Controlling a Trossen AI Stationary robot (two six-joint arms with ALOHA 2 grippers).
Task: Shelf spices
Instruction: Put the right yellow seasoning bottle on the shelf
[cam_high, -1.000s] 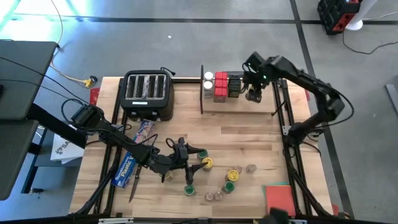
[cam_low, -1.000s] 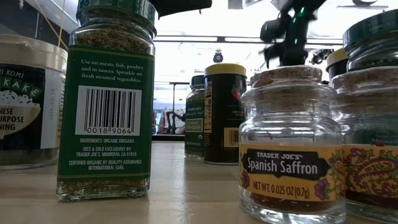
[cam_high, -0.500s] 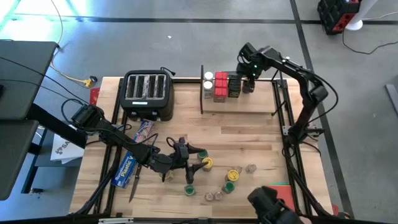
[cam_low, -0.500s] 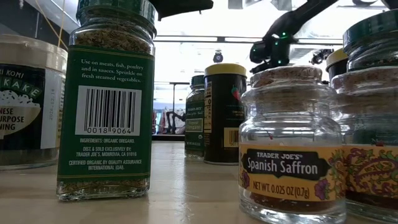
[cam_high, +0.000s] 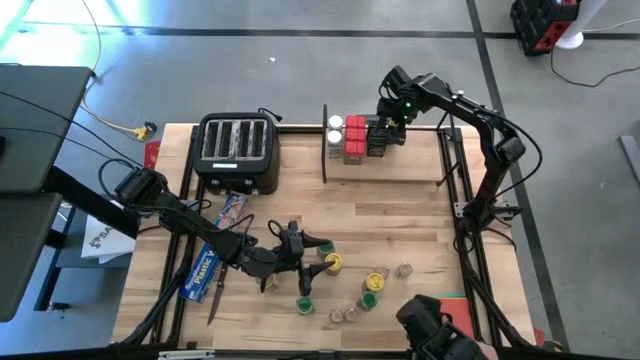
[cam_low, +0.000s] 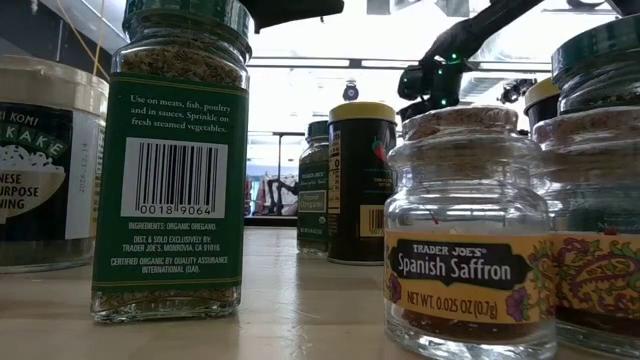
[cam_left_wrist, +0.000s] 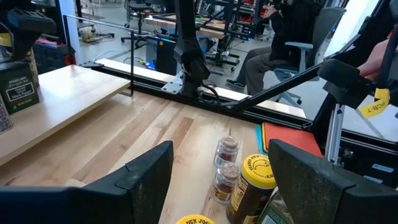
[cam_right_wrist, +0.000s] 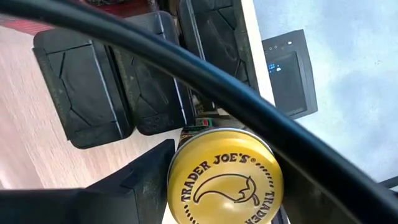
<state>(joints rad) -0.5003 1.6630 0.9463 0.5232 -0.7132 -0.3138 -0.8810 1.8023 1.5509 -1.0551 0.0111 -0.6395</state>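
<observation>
Right end effector now nearer shelf's black boxes.

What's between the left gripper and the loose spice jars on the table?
Nothing visible. The left gripper hovers open over the table, with a yellow-lid jar and two tiny clear jars directly ahead of its fingers. The right gripper is far off at the shelf.

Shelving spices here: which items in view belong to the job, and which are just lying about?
Job:
- loose spice jars
- shelf
- shelved tins and boxes
- yellow-lidded jar between right hand's fingers

Lying about:
- toaster
- blue wrap box
- red pad
</observation>
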